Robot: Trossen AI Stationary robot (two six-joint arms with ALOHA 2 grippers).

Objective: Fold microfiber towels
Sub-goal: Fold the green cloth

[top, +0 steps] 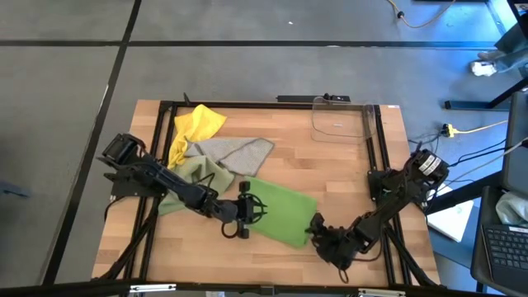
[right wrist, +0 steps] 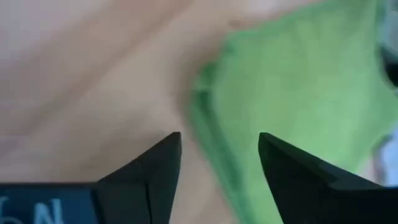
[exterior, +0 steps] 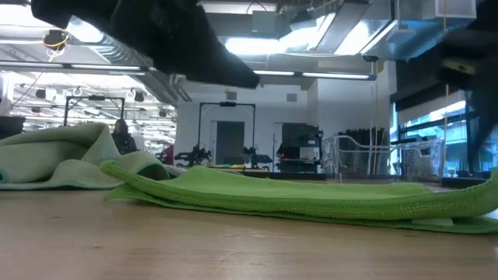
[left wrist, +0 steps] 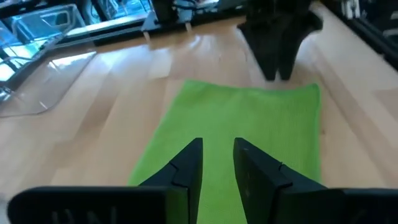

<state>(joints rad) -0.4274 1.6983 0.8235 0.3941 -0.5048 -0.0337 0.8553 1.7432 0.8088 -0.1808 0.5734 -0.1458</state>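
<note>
We have the bright green towel (top: 279, 213) laid out flat on the wooden table (top: 346, 177), already doubled over, to judge by the layered edge in the right wrist view, so both arms can work its two ends at once. Our left tool (left wrist: 219, 167) hovers over one end of the cloth with its tips a narrow gap apart and nothing between them; the green fabric stretches away in front of it toward the other arm. Our right tool (right wrist: 219, 155) sits at the opposite end, its tips spread wide, with the folded edge of the towel just ahead and between them. We judge that it is placed there to take that edge for the next fold, though it grips nothing yet.

Behind the left tool, the pale olive-green towel (top: 191, 175), the grey-beige towel (top: 235, 153) and the yellow towel (top: 191, 130) lie bunched together, waiting their turn. The clear plastic bin (top: 338, 120) stands well beyond both tools, out of the folding area.
</note>
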